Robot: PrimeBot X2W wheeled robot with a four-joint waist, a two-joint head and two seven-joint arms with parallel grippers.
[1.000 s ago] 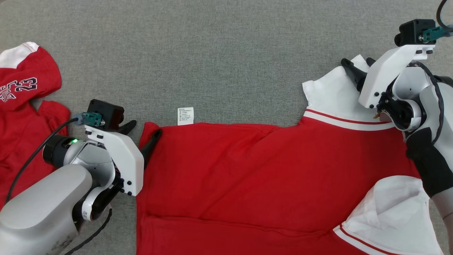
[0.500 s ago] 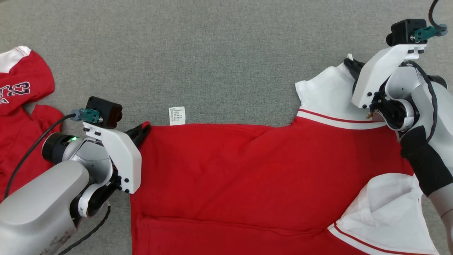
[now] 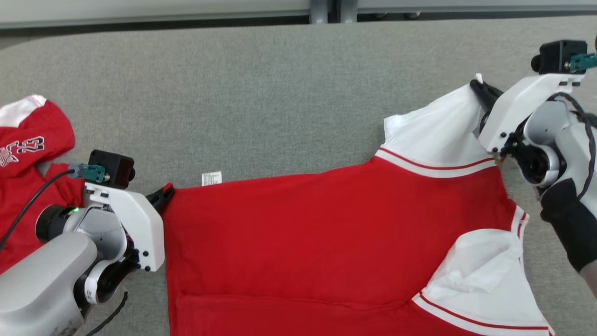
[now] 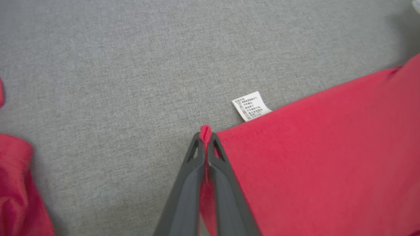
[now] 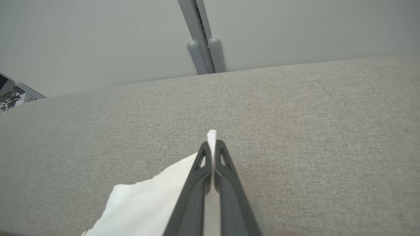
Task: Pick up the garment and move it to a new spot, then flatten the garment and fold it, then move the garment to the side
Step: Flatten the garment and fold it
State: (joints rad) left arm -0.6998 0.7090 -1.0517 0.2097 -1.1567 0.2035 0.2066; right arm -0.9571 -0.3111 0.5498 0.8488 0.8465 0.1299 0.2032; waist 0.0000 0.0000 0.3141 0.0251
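Observation:
The garment (image 3: 303, 233) is a red shirt with white sleeves and red-striped trim, spread over the grey table. My left gripper (image 3: 167, 192) is shut on its red far-left corner; in the left wrist view the red cloth (image 4: 205, 134) pokes out between the closed fingers, with the white care label (image 4: 250, 106) just beyond. My right gripper (image 3: 476, 85) is shut on the tip of the white sleeve (image 3: 433, 128) at the far right and holds it lifted; a white edge (image 5: 211, 136) sticks up between the fingers in the right wrist view.
A second red garment (image 3: 28, 154) with white trim and the number 23 lies bunched at the left edge, behind my left arm. The table's far edge (image 3: 186, 25) and a grey post (image 5: 201, 42) run along the back. A second white sleeve (image 3: 475, 275) lies folded at lower right.
Both grippers went from open to shut on the garment's far corners. The cloth is now drawn taut between them and the sleeve tip is lifted. The head camera has tilted up, showing the table's far edge.

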